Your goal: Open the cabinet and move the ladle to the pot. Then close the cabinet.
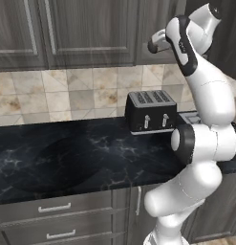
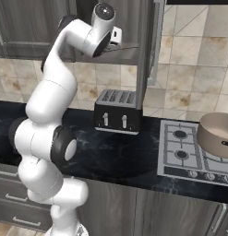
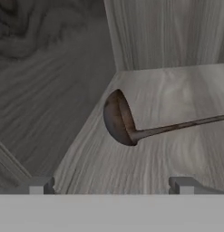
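With your gripper (image 3: 111,185) wide open and empty inside the open cabinet (image 2: 144,55), the ladle (image 3: 131,124) lies on its shelf (image 3: 177,99), likely light, rigid and smooth, so take the thin handle near the bowl.

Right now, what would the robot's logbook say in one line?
stage: reaching for ladle | cabinet: door open | gripper: open, empty, short of ladle | ladle: lying on cabinet shelf | pot: on stove, no ladle seen
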